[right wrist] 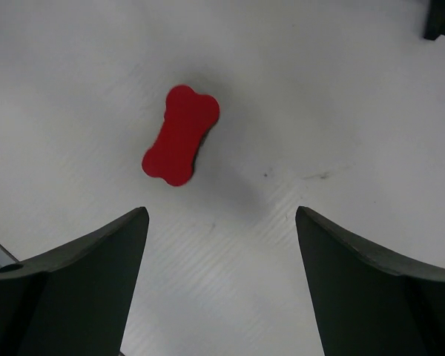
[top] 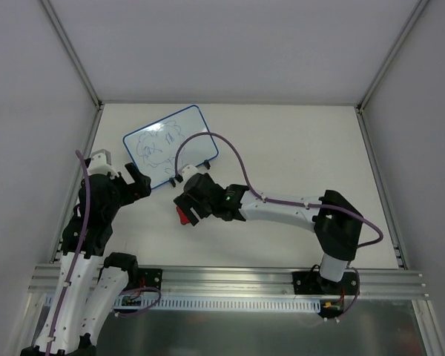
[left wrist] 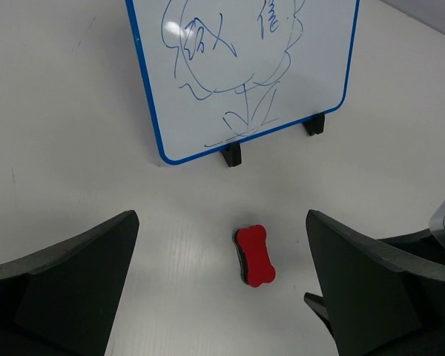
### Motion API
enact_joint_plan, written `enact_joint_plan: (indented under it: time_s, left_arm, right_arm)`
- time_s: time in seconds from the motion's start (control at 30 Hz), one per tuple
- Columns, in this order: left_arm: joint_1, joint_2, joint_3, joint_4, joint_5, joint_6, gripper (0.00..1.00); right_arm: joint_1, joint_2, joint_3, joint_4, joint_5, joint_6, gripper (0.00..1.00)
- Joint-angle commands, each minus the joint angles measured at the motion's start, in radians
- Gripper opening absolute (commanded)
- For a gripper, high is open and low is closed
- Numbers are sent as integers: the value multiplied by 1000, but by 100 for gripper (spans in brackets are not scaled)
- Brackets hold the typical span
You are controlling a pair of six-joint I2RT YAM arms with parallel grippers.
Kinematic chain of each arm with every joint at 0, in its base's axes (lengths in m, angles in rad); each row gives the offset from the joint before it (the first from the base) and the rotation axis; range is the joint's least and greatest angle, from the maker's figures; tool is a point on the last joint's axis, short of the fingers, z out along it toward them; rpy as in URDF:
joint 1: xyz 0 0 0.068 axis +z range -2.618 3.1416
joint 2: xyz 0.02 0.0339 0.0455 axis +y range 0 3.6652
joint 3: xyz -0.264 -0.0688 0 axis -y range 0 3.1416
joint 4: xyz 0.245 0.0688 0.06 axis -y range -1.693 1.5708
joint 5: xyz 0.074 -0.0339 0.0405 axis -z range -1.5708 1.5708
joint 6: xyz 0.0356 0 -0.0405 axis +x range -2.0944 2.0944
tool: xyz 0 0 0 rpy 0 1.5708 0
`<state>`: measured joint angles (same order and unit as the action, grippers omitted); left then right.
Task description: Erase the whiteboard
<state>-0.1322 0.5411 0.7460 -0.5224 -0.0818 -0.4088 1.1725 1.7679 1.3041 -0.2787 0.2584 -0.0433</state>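
Close by scribbled whiteboard (top: 170, 145), red eraser (left wrist: 254, 255)

Small red bone-shaped eraser (left wrist: 254, 256), flat on the white table (top: 297, 148) — pale grey walls (top: 222, 44) around

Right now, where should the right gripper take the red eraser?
Across the narrow waist of the red eraser, from straight above. It lies flat on the table, free all round; the lobes either side should stop slipping. The right gripper is open, the eraser just ahead of it.
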Motion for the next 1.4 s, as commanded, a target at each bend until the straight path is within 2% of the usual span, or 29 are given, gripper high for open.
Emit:
enact_joint_plan:
  time_s: [0.0,0.2,0.37,0.67,1.13,1.37]
  left_arm:
    - [-9,-26,-17,9,-29,-12,99]
    - [-9,-33,-19,1,-91,-15,99]
    - [-9,-33,-16,-7,-128,-8,99]
    - [-9,-32,-23,-13,-128,-13,99]
    - [-10,-32,-23,-14,-99,-21,99]
    - [-10,-26,-31,-14,-82,-22,99]
  right_arm:
    - [6,51,76,122,65,98,84]
    - [6,180,161,128,73,174,79]
    - [22,252,210,128,59,175,74]
    - [33,292,192,116,71,286,69]
    - [33,343,184,98,107,303,61]
    - [27,298,141,99,145,295,40]
